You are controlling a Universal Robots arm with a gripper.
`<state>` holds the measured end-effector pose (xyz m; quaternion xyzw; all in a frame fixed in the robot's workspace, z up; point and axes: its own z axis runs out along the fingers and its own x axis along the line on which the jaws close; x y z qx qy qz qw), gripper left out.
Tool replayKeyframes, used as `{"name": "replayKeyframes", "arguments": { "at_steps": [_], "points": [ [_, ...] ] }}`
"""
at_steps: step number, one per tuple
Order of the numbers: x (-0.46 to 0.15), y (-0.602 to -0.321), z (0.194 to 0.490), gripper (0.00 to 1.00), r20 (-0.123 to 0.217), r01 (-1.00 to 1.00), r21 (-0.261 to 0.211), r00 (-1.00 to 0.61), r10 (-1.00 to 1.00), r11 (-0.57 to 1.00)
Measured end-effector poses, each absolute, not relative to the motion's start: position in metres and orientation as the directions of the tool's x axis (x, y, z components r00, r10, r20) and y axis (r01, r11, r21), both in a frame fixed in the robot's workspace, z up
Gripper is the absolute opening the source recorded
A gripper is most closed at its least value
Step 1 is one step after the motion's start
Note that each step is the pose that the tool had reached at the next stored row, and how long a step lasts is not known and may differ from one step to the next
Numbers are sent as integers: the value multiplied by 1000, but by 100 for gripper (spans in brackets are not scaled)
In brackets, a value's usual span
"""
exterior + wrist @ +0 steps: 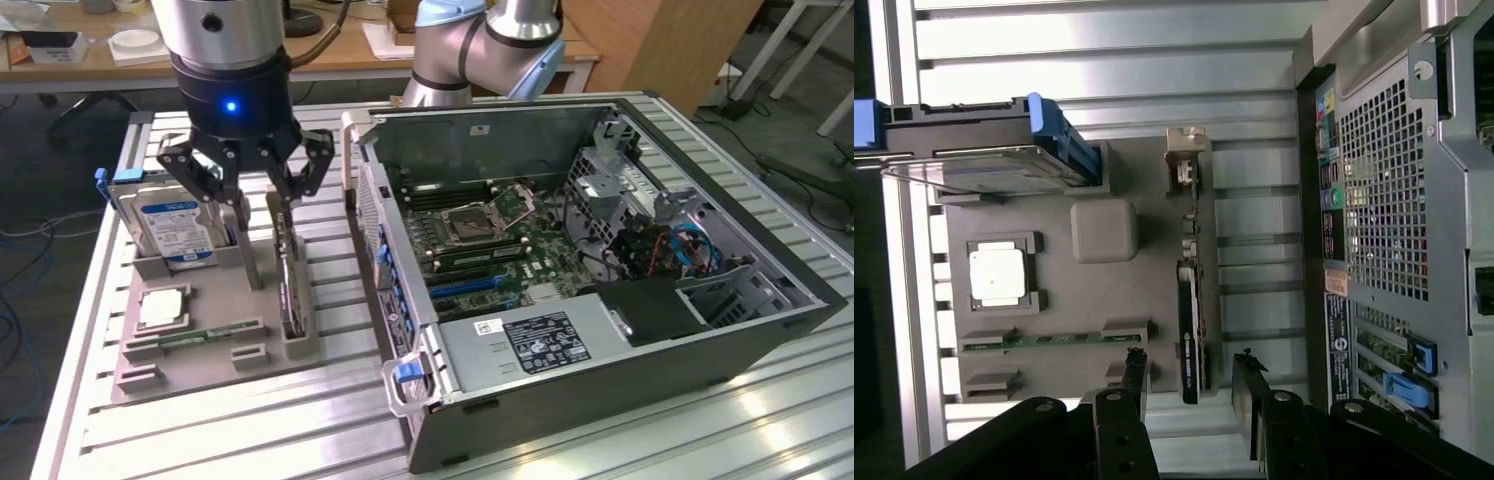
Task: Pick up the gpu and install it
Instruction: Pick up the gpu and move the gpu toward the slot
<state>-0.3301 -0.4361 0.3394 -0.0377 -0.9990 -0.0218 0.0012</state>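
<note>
hand (262,196): fingers (1252,405) spread, above gpu (288,290) | gpu: on edge in tray (200,372)

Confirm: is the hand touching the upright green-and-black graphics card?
Apart. Wrist view: the open hand straddles the thin green-and-black gpu card, with a clear gap on either side.

Ribbed bare-metal table (267,430); matt grey plastic tray (220,300); perforated metal case (1384,200)
</note>
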Motion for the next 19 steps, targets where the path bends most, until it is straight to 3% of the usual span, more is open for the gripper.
{"name": "replayKeyframes", "arguments": {
  "at_steps": [19],
  "points": [
    [-330, -440, 326, 47, 12, 76, 43, -997, 75, 996]
  ]
}}
